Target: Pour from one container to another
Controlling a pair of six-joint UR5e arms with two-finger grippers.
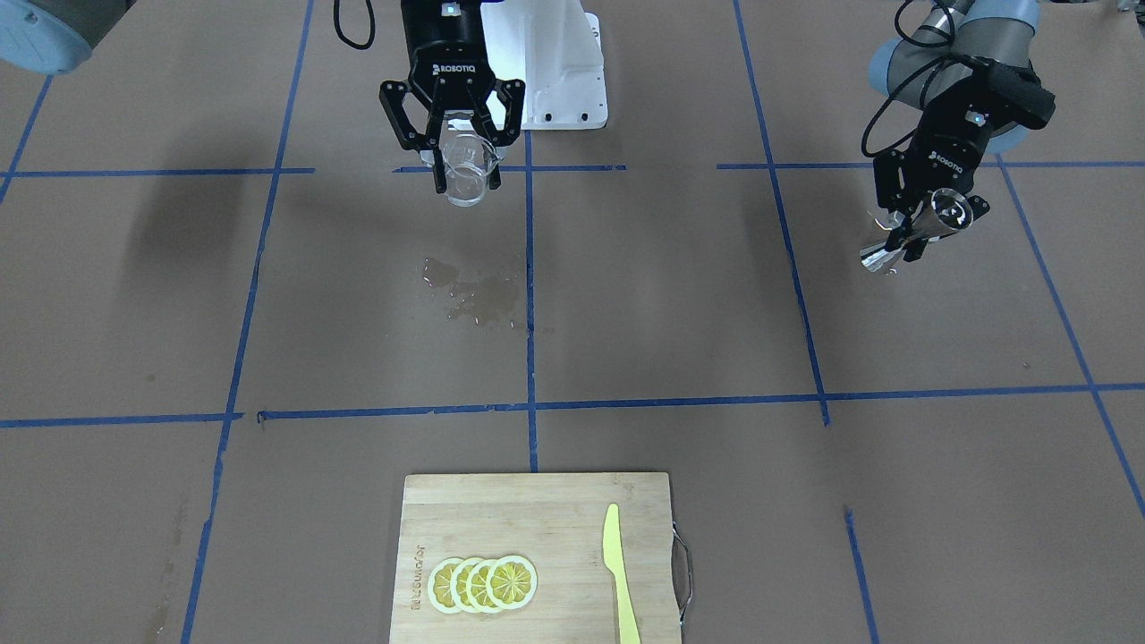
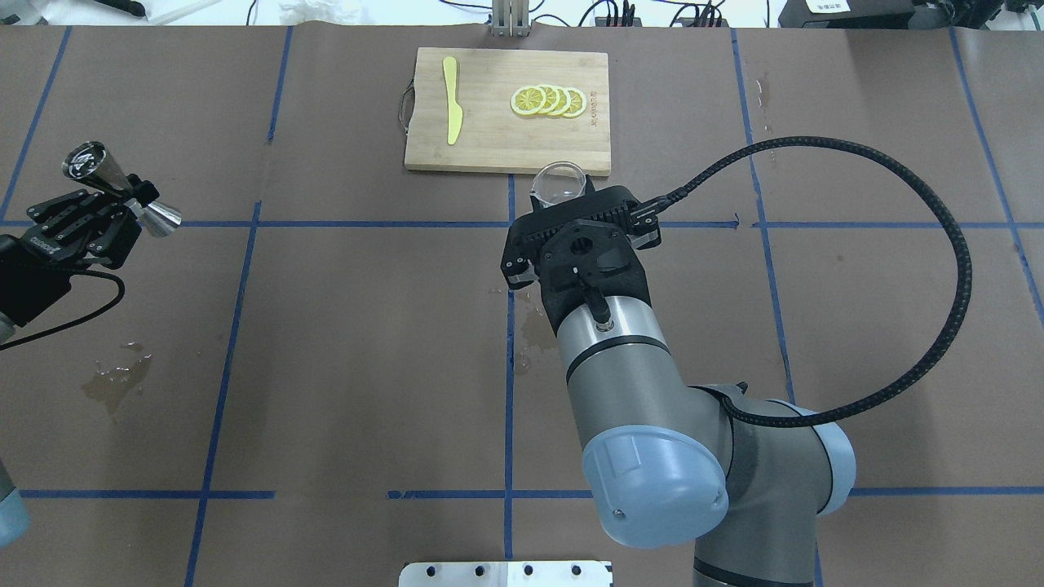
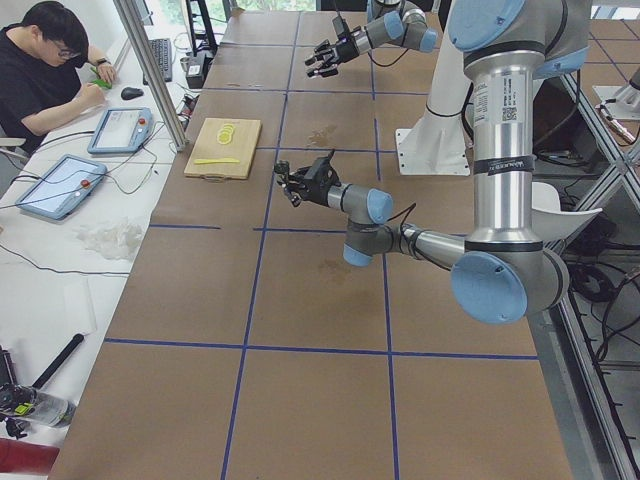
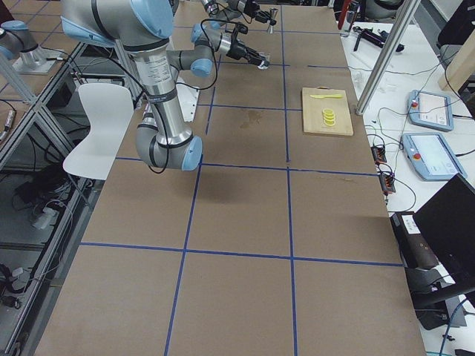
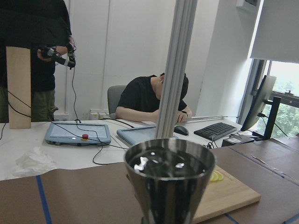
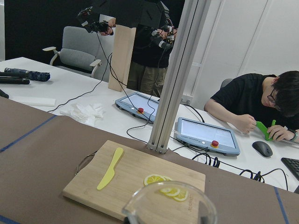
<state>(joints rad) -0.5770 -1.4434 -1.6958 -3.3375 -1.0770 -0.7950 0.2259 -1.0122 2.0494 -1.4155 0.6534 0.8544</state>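
"ROBOTIQ" is showing on both. R end effector [image 1: 466, 182], strongly angled, is gripping small clear glass beaker [image 1: 465, 161] upright above brown surface [image 1: 626, 295]. L end effector [image 1: 907, 238], angled, is clamping tilted shiny steel jigger [image 1: 946, 211] mid-air.

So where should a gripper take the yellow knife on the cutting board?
Probably its handle, the end farther from the robot, coming straight down with jaws across its narrow width: the yellow knife lies flat on the cutting board.
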